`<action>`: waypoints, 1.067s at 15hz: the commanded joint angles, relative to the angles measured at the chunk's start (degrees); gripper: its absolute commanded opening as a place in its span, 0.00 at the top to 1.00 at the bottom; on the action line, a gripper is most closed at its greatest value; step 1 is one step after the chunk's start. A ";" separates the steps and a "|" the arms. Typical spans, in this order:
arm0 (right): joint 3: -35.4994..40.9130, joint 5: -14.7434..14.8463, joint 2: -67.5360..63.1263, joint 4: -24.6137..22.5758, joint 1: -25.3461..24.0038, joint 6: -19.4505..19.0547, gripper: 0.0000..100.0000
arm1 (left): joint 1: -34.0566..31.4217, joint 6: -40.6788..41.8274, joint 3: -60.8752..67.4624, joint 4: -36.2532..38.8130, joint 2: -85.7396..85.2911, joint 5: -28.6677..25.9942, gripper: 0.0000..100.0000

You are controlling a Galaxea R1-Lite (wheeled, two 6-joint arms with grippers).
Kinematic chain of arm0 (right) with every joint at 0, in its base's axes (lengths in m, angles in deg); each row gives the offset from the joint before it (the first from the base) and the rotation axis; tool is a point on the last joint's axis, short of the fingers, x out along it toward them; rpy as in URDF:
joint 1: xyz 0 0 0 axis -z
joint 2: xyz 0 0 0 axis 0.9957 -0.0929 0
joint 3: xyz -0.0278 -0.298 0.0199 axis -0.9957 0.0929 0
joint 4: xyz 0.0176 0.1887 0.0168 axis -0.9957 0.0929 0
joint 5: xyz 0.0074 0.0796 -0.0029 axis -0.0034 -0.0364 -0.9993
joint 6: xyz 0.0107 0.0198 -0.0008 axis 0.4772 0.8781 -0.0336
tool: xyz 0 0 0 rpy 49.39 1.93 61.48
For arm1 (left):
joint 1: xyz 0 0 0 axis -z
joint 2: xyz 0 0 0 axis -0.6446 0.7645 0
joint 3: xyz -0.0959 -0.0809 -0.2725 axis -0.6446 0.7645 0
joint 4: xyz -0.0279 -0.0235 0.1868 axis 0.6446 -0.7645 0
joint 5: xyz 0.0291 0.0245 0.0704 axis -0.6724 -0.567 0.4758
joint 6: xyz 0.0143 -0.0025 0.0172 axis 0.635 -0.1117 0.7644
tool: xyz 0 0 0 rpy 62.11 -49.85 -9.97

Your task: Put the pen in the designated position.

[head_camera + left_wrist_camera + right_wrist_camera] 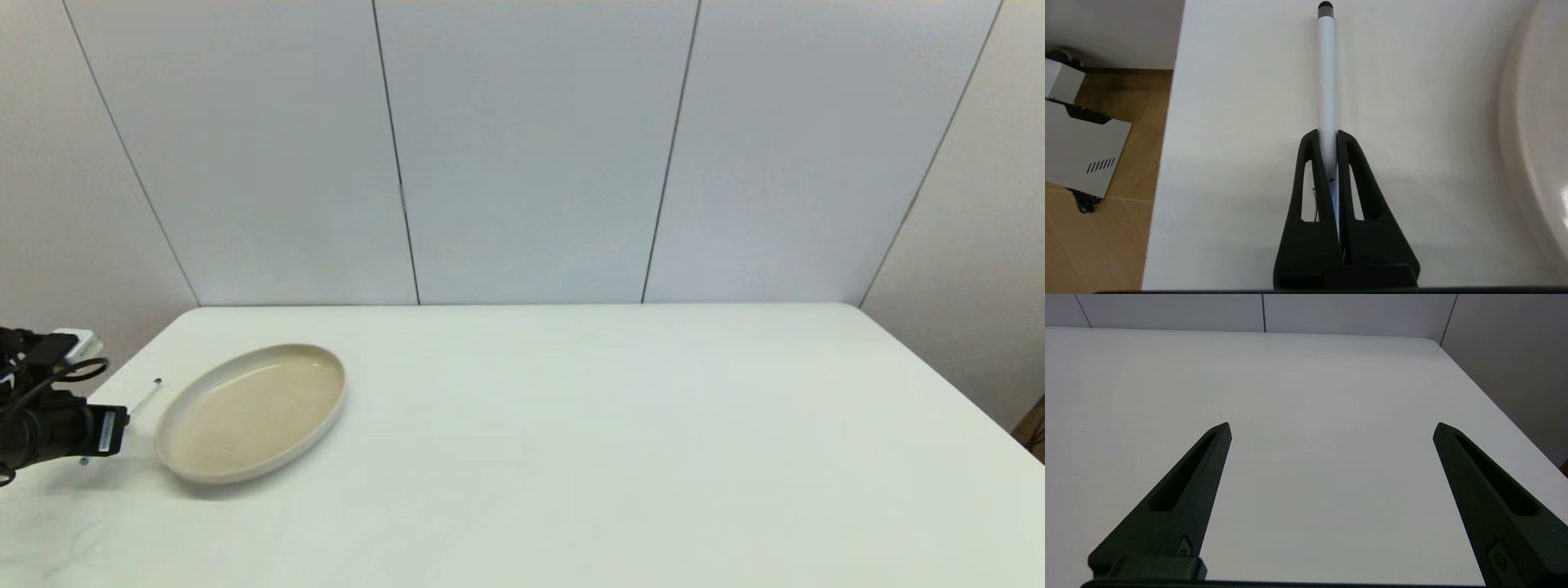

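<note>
Left wrist view: left gripper point(1327, 136) jaws pinch the pen point(1326, 81) low over the desk point(1229, 163), seemingly touching, at the dish's point(249, 412) nine o'clock; next, release or relocate it; right gripper point(1331, 428) spread, idle

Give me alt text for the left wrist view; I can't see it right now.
The left gripper has its jaws shut on the slim white pen, whose dark tip points away over the white table. The curved rim of the beige dish lies to one side, apart from the pen.
</note>
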 commanded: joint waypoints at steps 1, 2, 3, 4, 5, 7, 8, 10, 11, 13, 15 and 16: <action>0.01 -0.04 -0.06 -0.04 0.00 -0.02 0.00 | -0.02 0.26 1.31 0.16 0.02 -0.07 1.00; 0.01 -0.04 0.02 -0.04 0.00 -0.02 0.00 | -0.02 0.26 1.39 0.16 0.02 -0.16 1.00; 0.01 -0.04 0.02 -0.04 0.00 -0.02 0.00 | -0.02 0.26 1.39 0.16 0.11 -0.16 1.00; 0.01 -0.04 -0.06 -0.04 0.00 -0.02 0.00 | -0.02 0.26 1.39 0.24 0.29 -0.16 1.00; 0.01 -0.04 -0.06 -0.04 0.00 -0.02 0.00 | -0.02 0.26 1.39 0.24 0.38 -0.16 1.00; 0.01 -0.04 -0.06 -0.04 0.00 -0.02 0.00 | -0.02 0.35 1.39 0.16 0.46 -0.51 1.00; 0.01 -0.04 -0.06 -0.04 0.00 -0.02 0.00 | -0.02 0.43 1.39 0.16 0.46 -0.51 1.00; 0.01 -0.04 -0.06 -0.04 0.00 -0.02 0.00 | 0.07 0.70 1.39 0.16 0.73 -0.51 1.00; 0.01 -0.04 -0.06 -0.04 0.00 -0.02 0.00 | 0.07 0.70 1.39 0.16 0.73 -0.86 0.00; 0.01 -0.04 -0.06 -0.04 0.00 -0.02 0.00 | 0.07 0.87 1.39 0.16 0.73 -1.04 0.00; 0.01 -0.04 -0.06 -0.04 0.00 -0.02 0.00 | 0.07 0.87 1.39 0.16 0.73 -1.04 0.00; 0.01 -0.04 -0.06 -0.04 0.00 -0.02 0.00 | 0.07 0.87 1.39 0.24 0.64 -1.04 0.00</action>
